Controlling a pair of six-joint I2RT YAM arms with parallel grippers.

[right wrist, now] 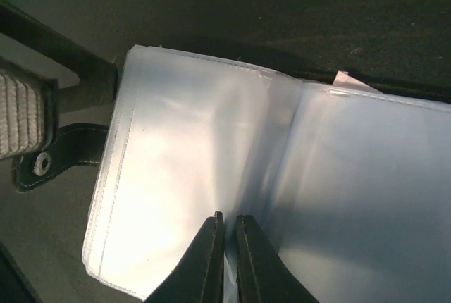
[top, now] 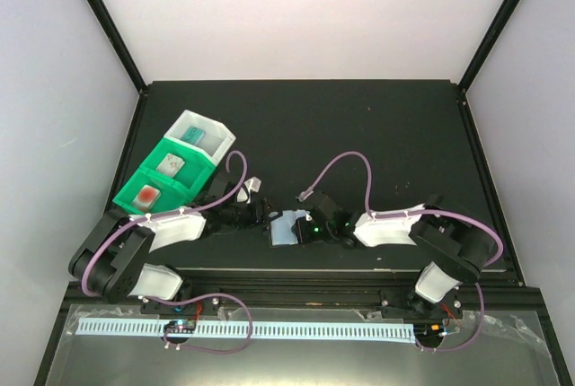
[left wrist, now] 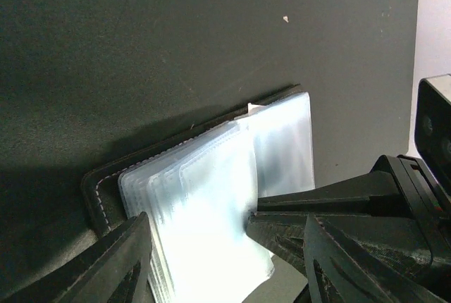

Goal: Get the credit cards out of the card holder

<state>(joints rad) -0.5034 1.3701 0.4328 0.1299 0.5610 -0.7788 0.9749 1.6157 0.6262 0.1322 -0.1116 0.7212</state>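
Note:
The black card holder (top: pixel 286 227) lies open near the table's front, its pale clear pockets fanned upward. My right gripper (right wrist: pixel 227 222) is shut on one pocket sleeve (right wrist: pixel 190 176) near the fold. My left gripper (left wrist: pixel 225 246) is open, its fingers (left wrist: pixel 127 268) on either side of the pocket stack (left wrist: pixel 204 204), which rests on the black cover (left wrist: pixel 102 190). No card shows in the pockets; a small pale corner (left wrist: pixel 251 108) pokes out at the fold. A teal card (top: pixel 193 137), a pale card (top: pixel 169 164) and a red-marked card (top: pixel 146 195) lie in the bins.
A white bin (top: pixel 208 127) and two green bins (top: pixel 184 179) stand in a row at the left, just behind my left arm. The holder's black snap strap (right wrist: pixel 42 164) sticks out at its left edge. The dark table mat (top: pixel 359 135) stretches behind.

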